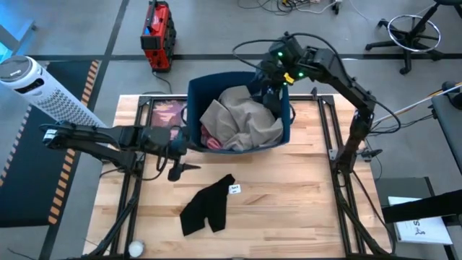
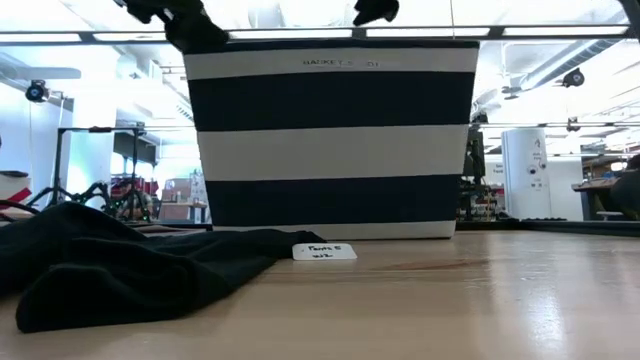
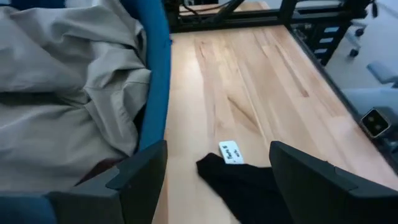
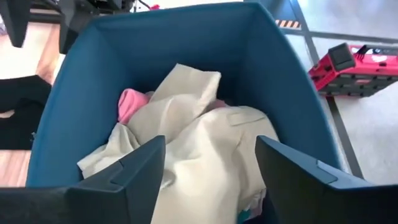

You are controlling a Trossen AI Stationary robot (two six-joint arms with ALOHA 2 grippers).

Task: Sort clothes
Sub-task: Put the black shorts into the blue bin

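While the right gripper (image 4: 208, 165) hangs spread over the bin (image 4: 292, 93), it should drop straight onto the khaki piece (image 4: 205, 143), pinching one fold only.

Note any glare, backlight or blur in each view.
Low view: bright ceiling lights behind backlight the bin, and the tabletop shows sheen at right; the near black garment is soft. High view: evenly lit, no strong glare. Left wrist view: mild sheen on the wood, near fingers blurred. Right wrist view: beige garment evenly lit.
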